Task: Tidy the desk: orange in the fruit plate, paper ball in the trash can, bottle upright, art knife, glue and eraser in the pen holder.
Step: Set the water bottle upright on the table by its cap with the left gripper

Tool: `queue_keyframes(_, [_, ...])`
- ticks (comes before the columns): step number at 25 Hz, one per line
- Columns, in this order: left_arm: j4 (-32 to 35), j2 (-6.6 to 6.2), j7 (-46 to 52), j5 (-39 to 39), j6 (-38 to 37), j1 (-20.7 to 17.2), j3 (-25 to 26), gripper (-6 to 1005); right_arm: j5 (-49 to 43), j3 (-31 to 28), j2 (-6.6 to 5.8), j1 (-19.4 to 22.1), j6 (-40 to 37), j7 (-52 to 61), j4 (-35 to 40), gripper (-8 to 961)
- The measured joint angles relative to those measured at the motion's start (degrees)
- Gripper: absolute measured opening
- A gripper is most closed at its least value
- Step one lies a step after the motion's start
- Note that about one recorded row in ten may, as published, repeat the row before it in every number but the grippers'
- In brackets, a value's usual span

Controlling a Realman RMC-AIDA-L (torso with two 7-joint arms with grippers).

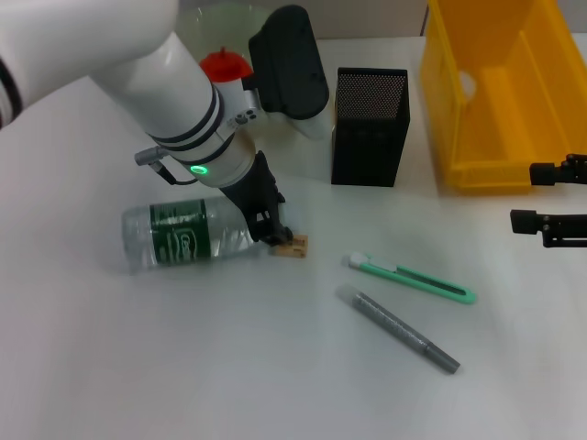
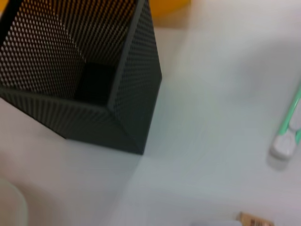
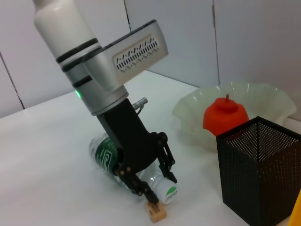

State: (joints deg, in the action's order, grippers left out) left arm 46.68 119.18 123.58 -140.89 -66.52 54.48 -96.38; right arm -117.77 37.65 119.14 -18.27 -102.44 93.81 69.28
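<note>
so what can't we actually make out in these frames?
- Left gripper: head view, its fingertips hide the bottle cap; whether the pads touch the eraser is unclear in the right wrist view.
- Pen holder: left wrist view, floor too dark to show contents.
- Right gripper: head view, cut off by the edge.

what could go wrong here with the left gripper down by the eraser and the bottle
The left gripper is closed on the cap of the lying bottle, right beside the eraser. It holds the bottle only by the cap, so lifting may make the bottle swing. The eraser is small and could slip out before it reaches the pen holder.
</note>
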Motion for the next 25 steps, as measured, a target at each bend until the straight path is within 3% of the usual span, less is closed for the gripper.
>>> queue_keyframes(8, [11.16, -0.43, 0.03, -0.39, -3.17, -6.57, 6.53, 442, -0.02, -0.05, -0.05, -0.37, 0.31, 0.35, -0.32, 767])
queue_keyframes(17, [28.03, -0.54, -0.05, 1.46, -4.76, -18.68, 16.34, 441, -0.15, 0.01, -0.06, -1.99, 0.34, 0.57, -0.29, 767])
queue_keyframes(21, [32.21, -0.57, -0.56, 4.26, -4.51, -22.7, 19.79, 441, -0.23, 0.12, -0.06, -2.6, 0.38, 0.69, -0.29, 767])
queue_keyframes(25, [33.03, -0.61, -0.61, 4.55, -4.45, -23.71, 20.55, 442, -0.3, 0.27, -0.05, -3.3, 0.4, 1.17, -0.29, 766])
